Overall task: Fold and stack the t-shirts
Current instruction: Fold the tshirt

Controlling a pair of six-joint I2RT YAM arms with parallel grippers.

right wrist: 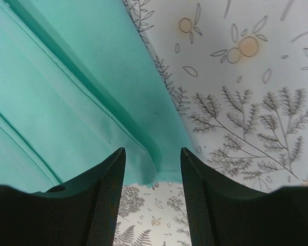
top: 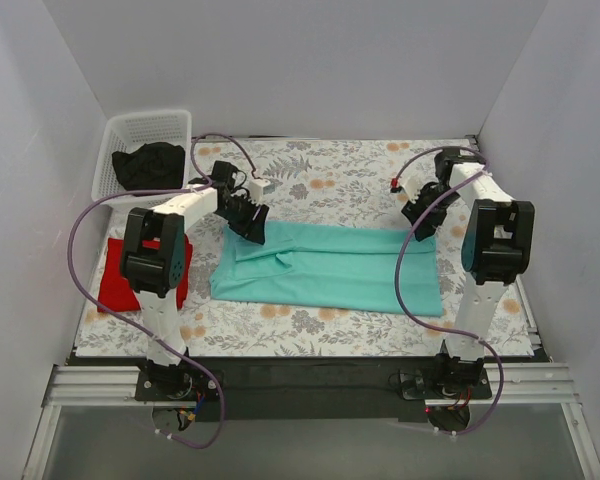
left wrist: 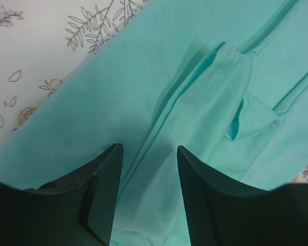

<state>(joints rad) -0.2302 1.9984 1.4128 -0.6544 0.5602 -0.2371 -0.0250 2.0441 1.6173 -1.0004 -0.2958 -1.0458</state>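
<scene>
1. Nearest, on the left, the red t-shirt [top: 115,285] lies as a small folded square on the patterned cloth [top: 330,185]. The left arm's elbow partly hides it. It looks finished, ready to be the bottom of the stack
2. Across the middle, the teal t-shirt [top: 330,270] lies as a long band running left to right, with a sleeve folded inward at its left end. I judge the lengthwise folds done; the crosswise folds and the move onto the red one are left to do
3. The left arm reaches out over the red t-shirt and angles the left gripper [top: 252,225] down at the far left corner of the teal band. Its fingers [left wrist: 105,174] stand apart with nothing held, and the sleeve seam lies just beneath them
4. The right arm rises at the right and bends inward, putting the right gripper [top: 418,218] over the band's far right corner. Its fingers are also parted and empty, above the teal edge
5. Farthest, at the left, a white basket [top: 150,122] holds a dark bundle [top: 148,165]; I cannot tell what it is
</scene>
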